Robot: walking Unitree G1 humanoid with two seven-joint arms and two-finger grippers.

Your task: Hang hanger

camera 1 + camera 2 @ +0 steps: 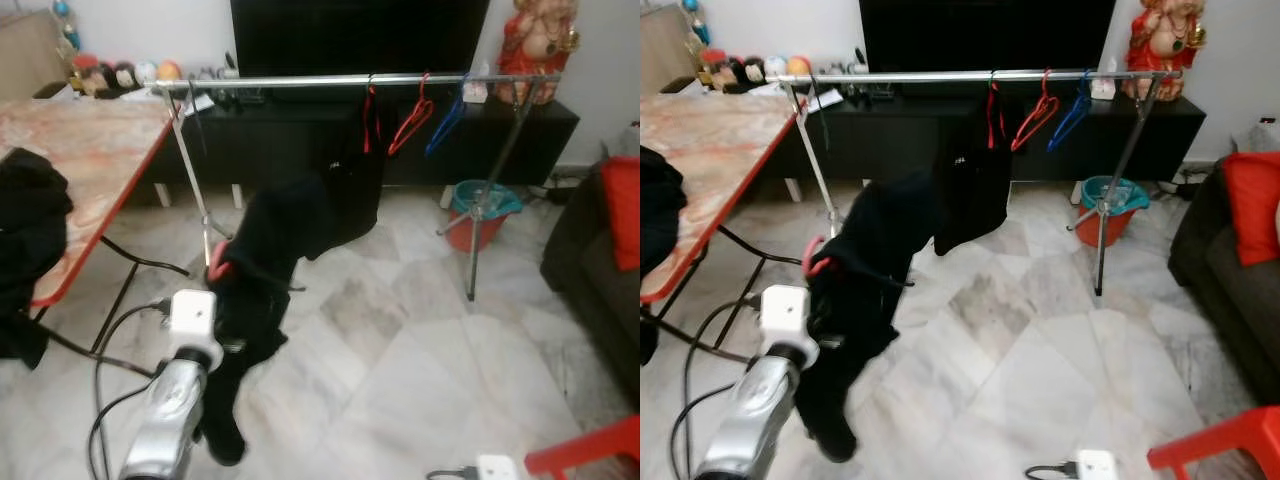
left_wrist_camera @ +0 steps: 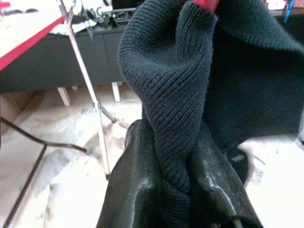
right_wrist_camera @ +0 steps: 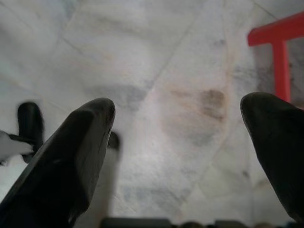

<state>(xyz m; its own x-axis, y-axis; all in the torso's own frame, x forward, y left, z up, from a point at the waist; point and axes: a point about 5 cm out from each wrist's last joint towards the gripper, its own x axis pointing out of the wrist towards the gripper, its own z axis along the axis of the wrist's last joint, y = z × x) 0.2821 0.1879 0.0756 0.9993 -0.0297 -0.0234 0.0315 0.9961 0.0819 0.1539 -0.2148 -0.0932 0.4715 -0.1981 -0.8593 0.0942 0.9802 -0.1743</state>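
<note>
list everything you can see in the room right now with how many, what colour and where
Garment on hanger: one, black knit on a red hanger, held up before the rail.
Clothes rail: one, silver, in front of the TV unit.
Hanging garment: one, black, on the rail.
Bare hangers: one red, one blue, on the rail.
Table: one, red-edged marble top, left.
Bucket: one, red with teal liner, by the rail's foot.
Statue: one, red and gold, on the TV unit.
Left gripper: shut on the knit.
Right gripper: open, over the floor.

Pink hanger (image 1: 219,266) draped in a black knitted garment (image 1: 262,300), held low before the rail (image 1: 350,82).
</note>
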